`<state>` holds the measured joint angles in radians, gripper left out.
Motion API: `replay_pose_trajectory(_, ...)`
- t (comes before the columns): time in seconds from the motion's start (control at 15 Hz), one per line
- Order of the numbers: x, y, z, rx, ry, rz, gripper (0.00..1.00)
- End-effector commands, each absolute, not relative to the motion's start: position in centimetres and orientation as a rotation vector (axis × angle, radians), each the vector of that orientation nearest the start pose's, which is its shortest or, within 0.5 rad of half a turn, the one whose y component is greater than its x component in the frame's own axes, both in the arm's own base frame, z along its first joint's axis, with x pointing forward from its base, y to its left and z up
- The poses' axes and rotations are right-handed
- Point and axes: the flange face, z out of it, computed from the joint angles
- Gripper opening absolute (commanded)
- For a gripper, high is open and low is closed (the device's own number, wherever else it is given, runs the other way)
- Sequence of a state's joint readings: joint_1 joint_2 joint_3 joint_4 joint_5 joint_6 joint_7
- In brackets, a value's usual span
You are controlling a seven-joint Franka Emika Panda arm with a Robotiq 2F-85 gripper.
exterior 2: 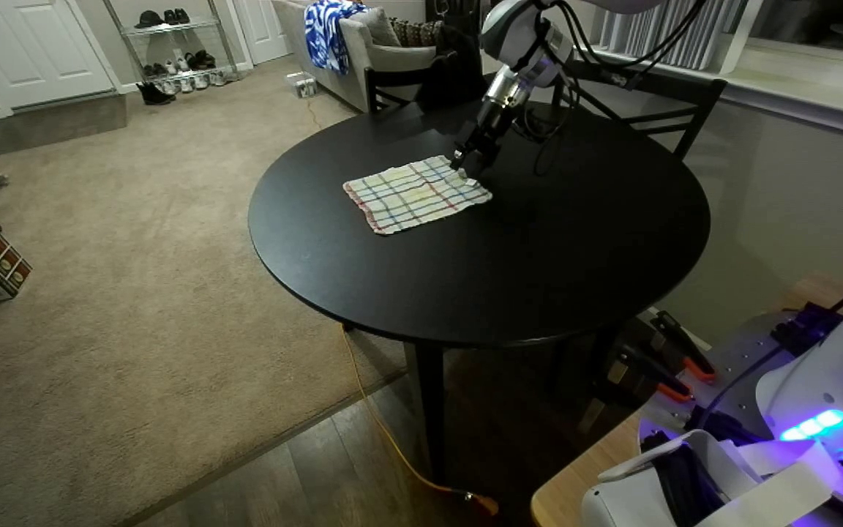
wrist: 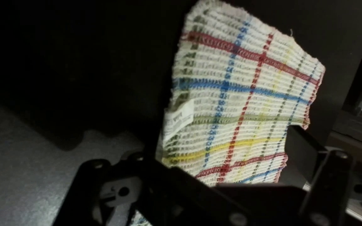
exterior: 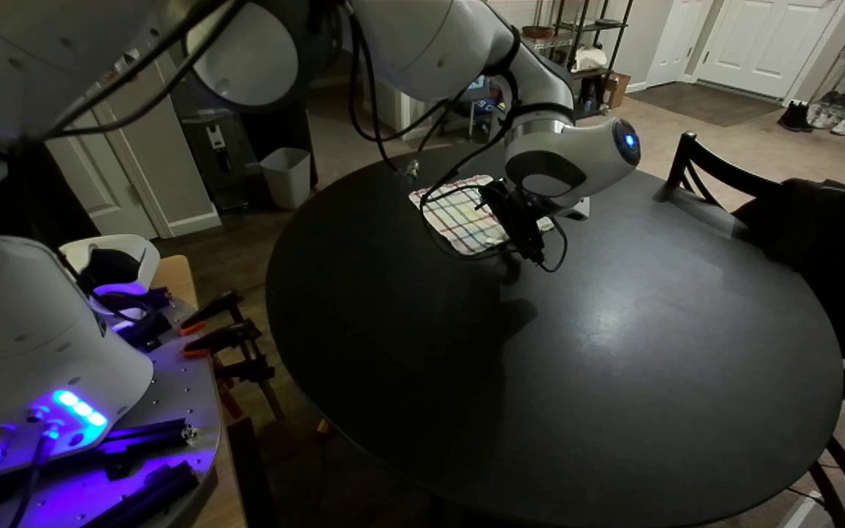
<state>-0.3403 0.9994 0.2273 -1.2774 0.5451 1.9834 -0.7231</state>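
Observation:
A white cloth with red, blue, yellow and green checks lies flat on the dark round table (exterior 2: 538, 271). The cloth shows in both exterior views (exterior: 459, 216) (exterior 2: 414, 196) and fills the middle of the wrist view (wrist: 244, 94). A small white label (wrist: 179, 119) sits at its edge. My gripper (wrist: 225, 141) is open, pointing down at the cloth's edge near the label. It also shows in an exterior view (exterior 2: 468, 162), low over the cloth's corner. The cloth's near part is hidden behind the gripper in the wrist view. I cannot tell whether the fingers touch it.
Black chairs stand at the table's edge (exterior: 723, 169) (exterior 2: 641, 95), with dark clothing draped over one (exterior: 818, 220). Loose cables (exterior: 437, 213) hang from the arm near the cloth. Clamps (exterior: 228, 337) and a white headset (exterior 2: 685, 468) are by the robot's base.

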Motion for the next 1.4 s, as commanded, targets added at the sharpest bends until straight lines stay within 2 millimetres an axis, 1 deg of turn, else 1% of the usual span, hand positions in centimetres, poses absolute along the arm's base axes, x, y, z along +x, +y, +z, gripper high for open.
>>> replay_pose_trajectory(0.0,71.1,-8.5,13.9,-2.341,-0.287,-0.026,1.00)
replay_pose_trajectory(0.4,71.3,-8.8,13.5,-2.344,-0.270,-0.029,1.00)
replay_pose_trajectory(0.6,71.5,-9.1,13.9,-2.364,-0.279,-0.070,1.00)
replay_pose_trajectory(0.93,72.1,-9.5,14.8,-2.414,-0.327,-0.186,1.00)
replay_pose_trajectory(1.13,72.4,-9.7,14.6,-2.418,-0.341,-0.227,1.00)
replay_pose_trajectory(1.33,72.4,-9.7,14.4,-2.415,-0.331,-0.220,1.00)
